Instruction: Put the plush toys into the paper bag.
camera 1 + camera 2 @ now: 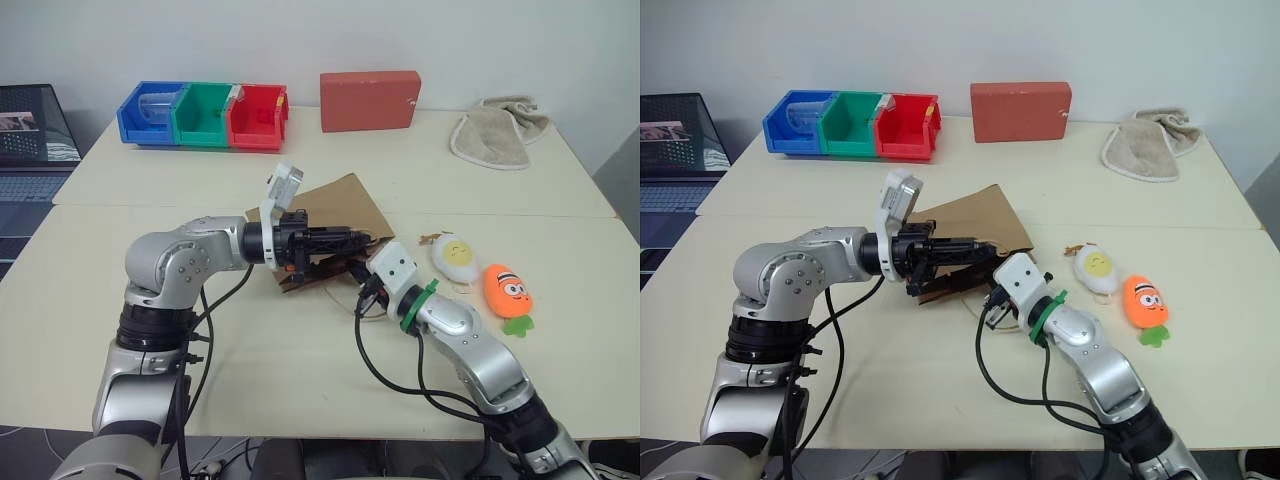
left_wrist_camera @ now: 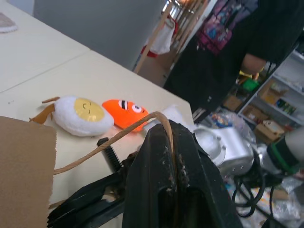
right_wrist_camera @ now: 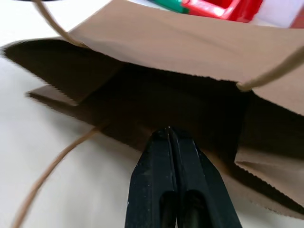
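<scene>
Brown paper bag (image 1: 335, 215) lies mid-table, its handle (image 2: 109, 142) pinched by the left gripper (image 2: 168, 142), right gripper (image 3: 169, 135) pressed together at its mouth; egg (image 1: 455, 256) and carrot (image 1: 508, 290) wait outside near the right edge.

The left arm is extended across the front, forearm held level, with the left hand (image 1: 345, 240) pointed toward the robot's right. Its two black fingers (image 2: 175, 175) are pressed together on a thin twisted handle loop (image 2: 109, 142). The right arm is bent upward from below; the right hand (image 3: 169, 135) is closed, nothing seen between its fingers.
</scene>
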You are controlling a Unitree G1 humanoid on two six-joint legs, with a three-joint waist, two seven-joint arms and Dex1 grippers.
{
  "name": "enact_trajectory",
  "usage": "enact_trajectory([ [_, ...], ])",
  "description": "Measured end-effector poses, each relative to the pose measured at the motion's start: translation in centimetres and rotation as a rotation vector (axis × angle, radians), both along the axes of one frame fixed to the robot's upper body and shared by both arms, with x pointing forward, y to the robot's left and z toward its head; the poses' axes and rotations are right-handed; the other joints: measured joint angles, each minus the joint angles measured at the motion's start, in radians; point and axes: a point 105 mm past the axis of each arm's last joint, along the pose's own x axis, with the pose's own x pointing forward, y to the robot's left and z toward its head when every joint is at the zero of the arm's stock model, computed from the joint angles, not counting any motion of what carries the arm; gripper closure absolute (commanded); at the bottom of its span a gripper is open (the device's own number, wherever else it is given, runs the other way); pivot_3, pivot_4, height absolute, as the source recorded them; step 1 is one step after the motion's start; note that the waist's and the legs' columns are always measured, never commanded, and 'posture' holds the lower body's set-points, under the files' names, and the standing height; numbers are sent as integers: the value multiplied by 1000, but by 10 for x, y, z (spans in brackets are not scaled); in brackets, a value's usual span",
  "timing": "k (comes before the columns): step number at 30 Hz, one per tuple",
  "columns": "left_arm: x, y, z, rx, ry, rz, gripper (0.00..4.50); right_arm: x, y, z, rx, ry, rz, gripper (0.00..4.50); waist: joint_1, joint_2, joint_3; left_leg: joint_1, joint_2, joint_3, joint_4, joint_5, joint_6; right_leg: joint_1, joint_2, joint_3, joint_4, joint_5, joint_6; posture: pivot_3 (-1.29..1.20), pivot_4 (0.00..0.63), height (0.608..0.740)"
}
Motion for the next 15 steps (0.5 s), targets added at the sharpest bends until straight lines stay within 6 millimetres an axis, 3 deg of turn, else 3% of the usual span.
enact_trajectory([
  [10, 4, 2, 10, -34, 42, 27, 4500, 13, 17, -27, -37, 24, -47, 4458, -3, 0, 0, -1, 0, -7, 0, 1, -3, 1, 0, -7, 1, -1, -1, 0, 150, 740],
  [15, 9, 4, 35, -48, -56, 48, 4500, 16, 19, -38, -35, 93, -92, 4458, -3, 0, 0, -1, 0, -10, -1, 3, -6, 1, 0, -10, 1, -1, -1, 0, 150, 740],
])
